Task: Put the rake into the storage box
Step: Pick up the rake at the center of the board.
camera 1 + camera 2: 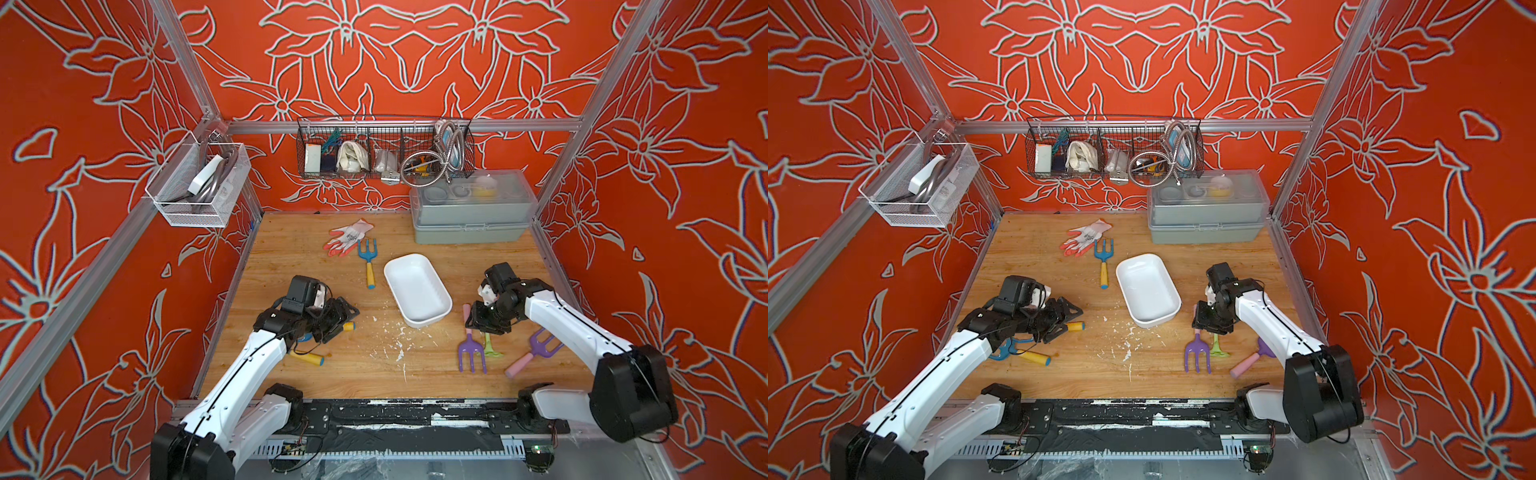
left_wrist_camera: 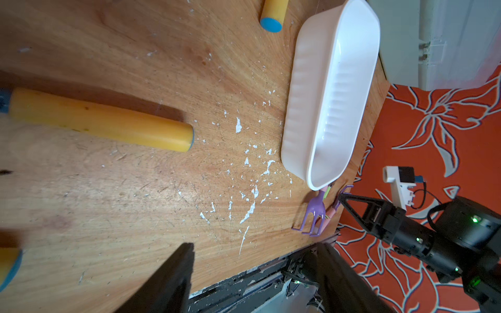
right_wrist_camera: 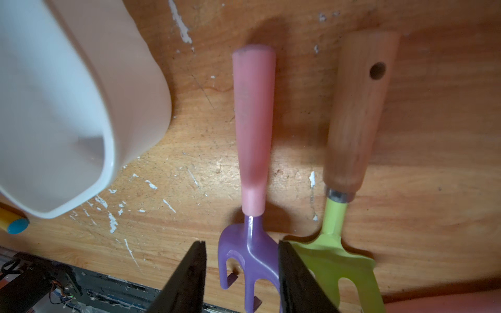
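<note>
The storage box (image 1: 417, 286) is plain white with faint ribbing on its sides. The rake (image 3: 253, 162) has a pink handle and glossy purple tines; the hand tool (image 3: 349, 151) has a pale wooden handle and a lime-green head. A hand fork (image 1: 368, 264) is blue with a yellow, blue-capped handle. The glove (image 1: 347, 237) is white with salmon-orange fingers. The worktop (image 1: 291, 249) is honey-toned wood grain flecked with white. The walls (image 1: 415, 62) are orange-red, patterned with grey-white flower outlines.

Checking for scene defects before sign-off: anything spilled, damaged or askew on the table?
Yes. White flecks are scattered over the table just in front of the box, like chipped paint or a spill. The black front rail is scraped white too. The box itself sits diagonally.
</note>
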### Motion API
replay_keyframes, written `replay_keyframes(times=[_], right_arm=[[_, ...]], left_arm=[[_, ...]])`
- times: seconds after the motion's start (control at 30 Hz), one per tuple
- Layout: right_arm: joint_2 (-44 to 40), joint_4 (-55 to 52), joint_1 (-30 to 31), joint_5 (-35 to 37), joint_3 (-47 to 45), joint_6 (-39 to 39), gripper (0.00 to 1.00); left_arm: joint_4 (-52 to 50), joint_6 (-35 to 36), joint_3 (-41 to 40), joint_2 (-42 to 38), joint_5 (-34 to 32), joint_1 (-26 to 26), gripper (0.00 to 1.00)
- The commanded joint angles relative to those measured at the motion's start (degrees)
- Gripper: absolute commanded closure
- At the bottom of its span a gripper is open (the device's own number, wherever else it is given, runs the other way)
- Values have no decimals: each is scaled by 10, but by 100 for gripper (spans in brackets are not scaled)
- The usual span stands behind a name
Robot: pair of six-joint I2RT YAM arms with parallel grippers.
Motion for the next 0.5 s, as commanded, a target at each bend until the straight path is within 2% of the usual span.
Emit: replay_keyframes(times=[0.0,0.47], right_arm=[[31,17,5,26,2,-18,58],[131,67,17,43,19,-20,63]], left_arm=[[4,20,19,30,21,-2,25],[0,17,31,42,25,0,22]])
